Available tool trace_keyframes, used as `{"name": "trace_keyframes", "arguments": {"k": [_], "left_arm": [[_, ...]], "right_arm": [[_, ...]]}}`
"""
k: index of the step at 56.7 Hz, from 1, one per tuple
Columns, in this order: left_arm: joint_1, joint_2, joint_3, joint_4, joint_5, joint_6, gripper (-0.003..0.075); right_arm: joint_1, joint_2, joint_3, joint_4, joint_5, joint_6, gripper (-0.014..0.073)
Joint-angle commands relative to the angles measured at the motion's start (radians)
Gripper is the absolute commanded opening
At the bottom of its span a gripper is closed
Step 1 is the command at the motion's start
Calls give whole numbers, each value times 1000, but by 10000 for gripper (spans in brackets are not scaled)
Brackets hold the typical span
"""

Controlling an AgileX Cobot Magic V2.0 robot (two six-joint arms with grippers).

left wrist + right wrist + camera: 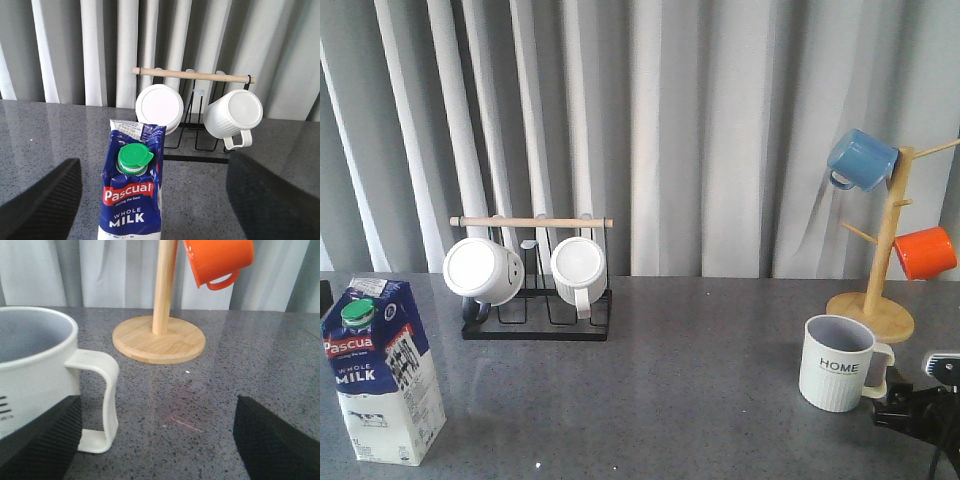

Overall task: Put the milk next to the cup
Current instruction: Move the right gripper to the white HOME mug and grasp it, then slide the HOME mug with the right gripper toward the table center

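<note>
Grey table [700, 350]: milk [382, 370] far left, cup [836, 362] right; both grippers spread, mostly cropped.

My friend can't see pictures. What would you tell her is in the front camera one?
A tall blue-and-white milk carton stands at the near left of a grey table, far from an off-white mug marked HOME at the near right. Behind are a black rack holding two white mugs and a wooden mug tree with a blue and an orange mug.

grey table [700, 340] bears milk [382, 370], cup [836, 363], rack [536, 325], stand [871, 313]
</note>
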Motion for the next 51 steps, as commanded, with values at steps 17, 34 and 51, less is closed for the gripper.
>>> {"name": "trace_keyframes", "arguments": {"k": [17, 34, 51], "left_arm": [[-7, -10, -29, -4, -69, 0, 557], [-7, -10, -29, -4, -69, 0, 557], [-7, -10, -29, -4, -69, 0, 557]], "right_arm": [[-23, 9, -70, -51, -65, 8, 592], [-23, 64, -129, -71, -45, 14, 592], [-23, 144, -228, -85, -35, 24, 491]]}}
